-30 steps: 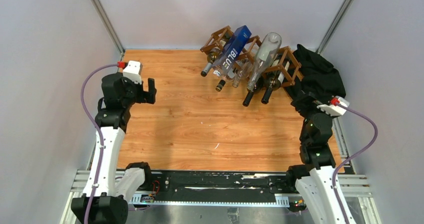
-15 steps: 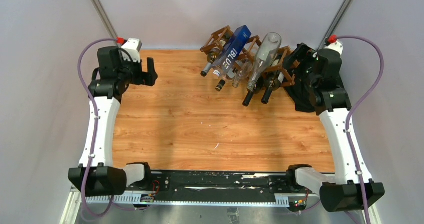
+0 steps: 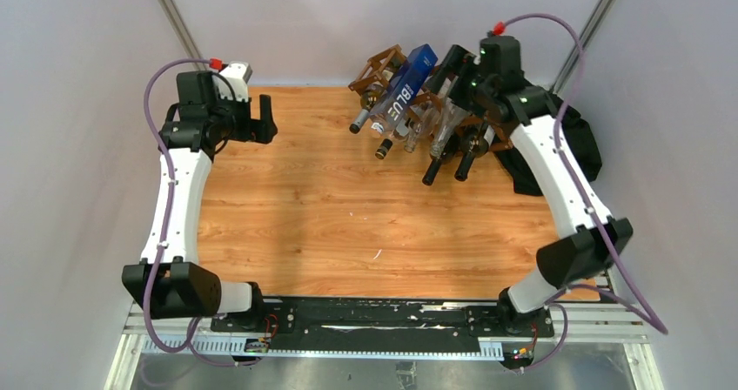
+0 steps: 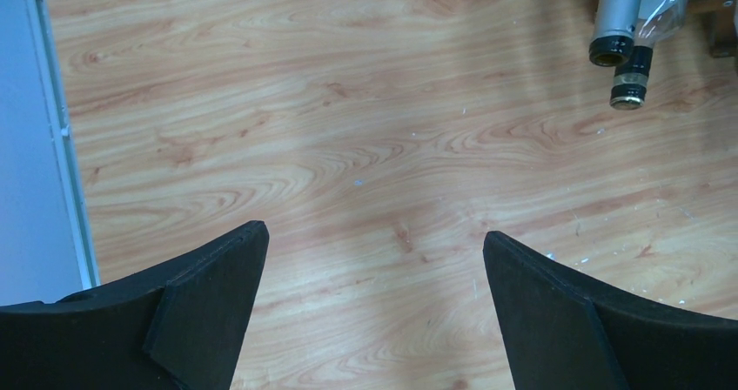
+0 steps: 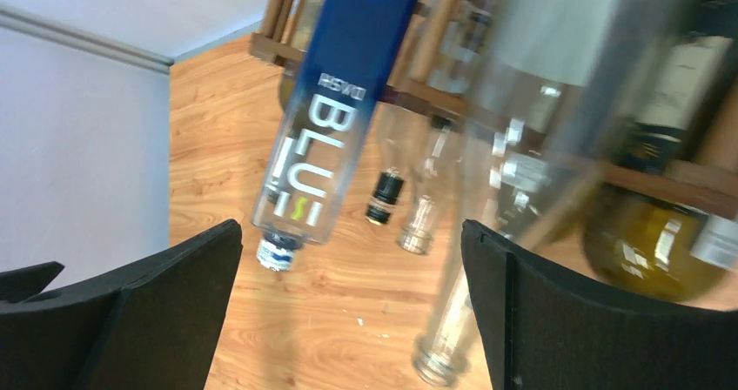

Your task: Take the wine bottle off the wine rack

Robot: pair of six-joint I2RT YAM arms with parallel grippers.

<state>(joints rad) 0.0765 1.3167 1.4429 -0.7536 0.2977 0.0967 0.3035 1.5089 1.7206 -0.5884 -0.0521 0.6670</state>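
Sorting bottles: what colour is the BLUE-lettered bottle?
The bottle is deep blue with white lettering; right wrist view.

The wine rack (image 3: pixel 376 63) is a brown wooden lattice. The blue bottle (image 3: pixel 411 78) carries white lettering. The worktop (image 3: pixel 331 207) shows orange-brown wood grain. The cloth heap (image 3: pixel 581 142) is black.

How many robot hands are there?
2. The left gripper hangs open over the far-left part of the table. The right gripper hangs open above the wine rack, at the back right.
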